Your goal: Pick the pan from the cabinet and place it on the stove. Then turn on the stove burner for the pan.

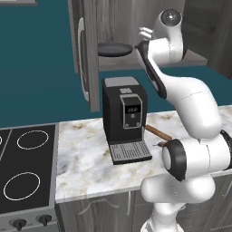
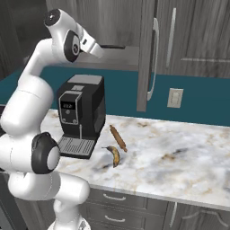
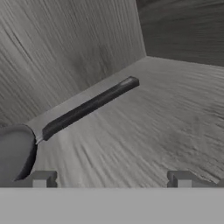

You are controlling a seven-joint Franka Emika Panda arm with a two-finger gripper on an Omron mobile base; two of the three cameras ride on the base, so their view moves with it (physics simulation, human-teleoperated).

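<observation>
Inside the cabinet, the pan handle points rightward.

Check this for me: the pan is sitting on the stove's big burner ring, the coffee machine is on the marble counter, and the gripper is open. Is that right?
Not quite. The pan is on the shelf inside the cabinet, not on the stove, whose rings are bare in the left base view. The rest holds: the coffee machine stands on the counter, and the gripper is open in the hand view.

The white arm with dark joints reaches high and forward, its two-finger gripper spread wide, holding nothing
</observation>
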